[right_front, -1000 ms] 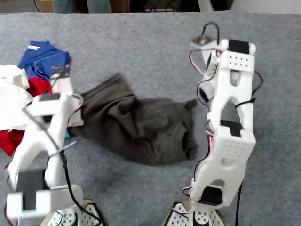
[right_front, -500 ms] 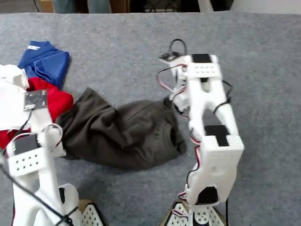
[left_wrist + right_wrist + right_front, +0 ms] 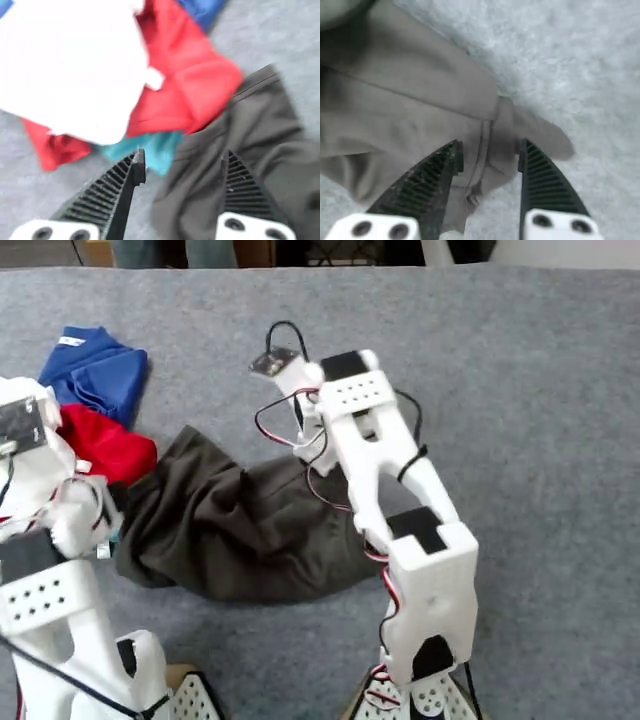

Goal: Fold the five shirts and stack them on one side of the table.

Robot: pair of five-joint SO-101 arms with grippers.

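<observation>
A dark shirt [image 3: 240, 530] lies crumpled in the middle of the grey table [image 3: 520, 390]. My right gripper [image 3: 490, 150] stands open over its far right edge [image 3: 312, 445], one finger on each side of a fold of the cloth. My left gripper [image 3: 183, 162] is open high at the dark shirt's left end [image 3: 95, 525], above a teal shirt [image 3: 160, 150] and the dark hem [image 3: 225, 145]. Beyond it lie a red shirt [image 3: 195, 85] and a white shirt [image 3: 75, 65]. Farther back rests a blue shirt [image 3: 95, 370], next to the red shirt [image 3: 105, 445].
The heap of loose shirts fills the table's left edge. The right arm's white links [image 3: 400, 500] cross above the dark shirt's right part. Bare grey cloth spreads over the right half and the far side of the table.
The right arm swung left from the table's right side onto the dark shirt's right edge. The left arm drew back to the left and up. The dark shirt slid left and bunched up.
</observation>
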